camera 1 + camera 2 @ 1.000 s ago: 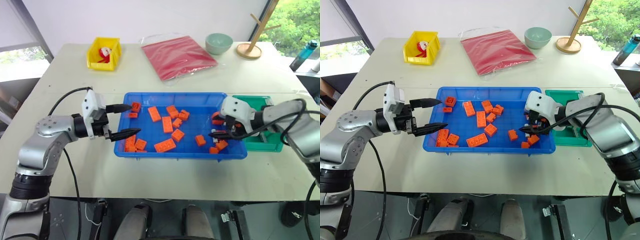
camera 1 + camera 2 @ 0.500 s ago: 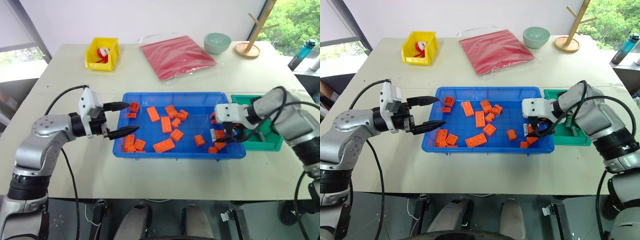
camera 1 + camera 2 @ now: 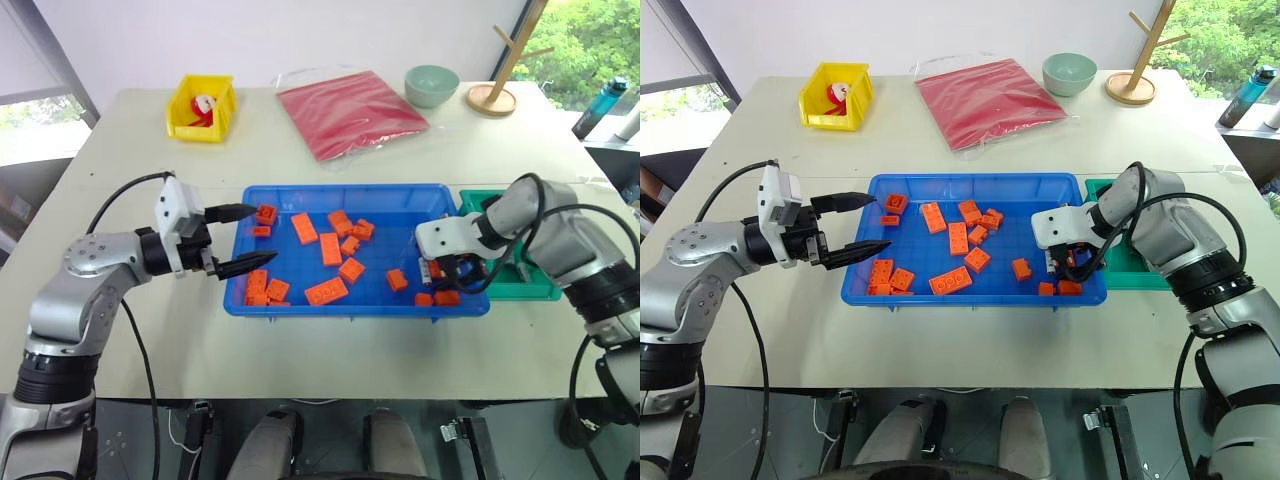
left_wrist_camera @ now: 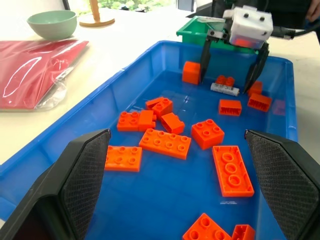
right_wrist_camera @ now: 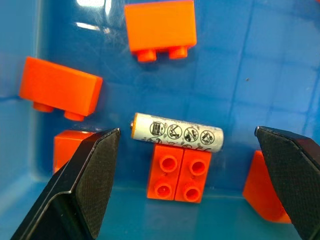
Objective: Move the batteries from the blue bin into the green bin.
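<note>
Step in hand: pick-up approach. Right tool [image 4: 233, 62], jaws spread wide and empty, poised over the small grey-silver cylindrical battery [image 5: 176, 132] lying among orange toy bricks [image 5: 180, 172] in the large shallow blue plastic bin [image 3: 340, 305], at its end nearest the small green plastic bin [image 3: 535, 290]. Next, probably: lower, close squarely across the cylinder. Left tool [image 3: 240, 239]: open, empty, at the blue bin's opposite end.

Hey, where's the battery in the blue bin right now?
The battery lies flat at the blue bin's right end, against a small orange brick, directly under the open right gripper.
</note>
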Controlling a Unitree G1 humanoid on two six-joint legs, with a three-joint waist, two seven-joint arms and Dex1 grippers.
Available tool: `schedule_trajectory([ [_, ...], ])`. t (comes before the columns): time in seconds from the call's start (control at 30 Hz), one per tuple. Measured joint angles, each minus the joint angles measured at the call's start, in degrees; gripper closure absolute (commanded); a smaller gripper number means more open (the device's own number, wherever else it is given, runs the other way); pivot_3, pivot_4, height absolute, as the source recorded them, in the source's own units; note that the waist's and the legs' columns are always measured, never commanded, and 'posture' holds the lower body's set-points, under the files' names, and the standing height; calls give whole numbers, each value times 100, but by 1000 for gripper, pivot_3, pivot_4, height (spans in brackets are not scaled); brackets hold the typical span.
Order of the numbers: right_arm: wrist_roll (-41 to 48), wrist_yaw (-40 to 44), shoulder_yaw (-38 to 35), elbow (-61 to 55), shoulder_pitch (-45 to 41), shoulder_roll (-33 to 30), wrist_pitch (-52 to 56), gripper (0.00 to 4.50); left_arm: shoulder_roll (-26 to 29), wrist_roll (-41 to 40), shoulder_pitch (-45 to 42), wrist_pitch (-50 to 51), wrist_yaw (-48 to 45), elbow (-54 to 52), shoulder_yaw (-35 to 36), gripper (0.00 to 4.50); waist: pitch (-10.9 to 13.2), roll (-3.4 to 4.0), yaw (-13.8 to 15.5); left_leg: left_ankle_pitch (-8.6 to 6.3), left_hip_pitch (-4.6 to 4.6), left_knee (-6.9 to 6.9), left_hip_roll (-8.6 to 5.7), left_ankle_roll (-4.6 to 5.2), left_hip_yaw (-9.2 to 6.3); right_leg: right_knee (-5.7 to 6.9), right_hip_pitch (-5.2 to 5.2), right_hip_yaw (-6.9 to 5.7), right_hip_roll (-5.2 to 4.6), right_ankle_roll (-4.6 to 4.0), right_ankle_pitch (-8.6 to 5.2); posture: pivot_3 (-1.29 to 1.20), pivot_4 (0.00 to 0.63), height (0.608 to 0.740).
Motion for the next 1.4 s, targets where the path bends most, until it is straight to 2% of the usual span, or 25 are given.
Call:
schedule_trajectory([
  [0.13,-46,113,-2,212,-121,187,188,62,-4,-1,-2,-2,7,-5,0,0,0,-1,-15,0,1,0,2,0,0,0,1,0,2,0,0,0,150,717],
  [0.17,-46,143,-3,285,-165,250,245,559,-4,-1,-3,-2,6,-5,0,0,0,-1,-16,0,1,0,2,-1,0,0,0,0,2,0,0,0,150,717],
  [0.23,-45,176,-7,344,-201,332,307,1134,-5,-1,-9,-2,4,-4,0,0,0,-1,-16,0,1,0,2,-1,0,0,0,0,2,0,0,0,150,717],
  [0.27,-47,179,-8,346,-203,338,326,1785,-4,-1,-13,-3,1,-4,0,0,0,-1,-16,0,1,0,2,-1,0,0,1,0,2,0,0,0,150,717],
  [0.33,-42,192,-16,337,-202,349,374,2542,-4,-1,-13,-4,-6,-4,0,0,0,-1,-11,0,1,1,2,-1,-2,0,1,0,2,0,0,0,150,717],
  [0.5,257,258,-260,-268,-100,358,1045,2542,-3,0,-14,-9,-56,7,0,0,0,0,-13,0,-1,0,1,-1,-2,1,-2,0,1,0,0,0,150,717],
  [0.67,962,79,-1165,-1238,-67,291,2449,2542,-3,1,-70,-10,-78,70,-1,0,0,0,7,0,-2,1,-1,-1,-6,1,1,0,0,0,0,0,150,717],
  [0.77,1204,-146,-1699,-1702,80,-125,3060,2542,2,3,-114,-20,-131,139,-1,0,0,-1,49,0,-2,1,-6,0,-10,1,4,0,-3,0,0,0,150,717],
  [0.87,1257,-392,-1877,-1892,471,-328,3241,2542,-14,26,-153,-56,-205,335,-34,0,-2,-3,33,0,-1,2,-5,0,-7,0,4,0,-3,0,0,0,150,717],
  [1.03,1308,-624,-1630,-2101,936,-319,3259,293,-107,70,-474,-127,-253,444,-124,0,-1,-2,-5,0,-2,1,-4,0,-3,2,2,0,-5,0,0,0,150,717],
  [1.4,1230,-1027,-1067,-1838,1136,-150,2925,293,-111,133,-422,-134,-342,494,-124,0,-1,-3,-6,0,-2,2,-4,0,-4,1,3,0,-4,0,0,0,150,717],
])
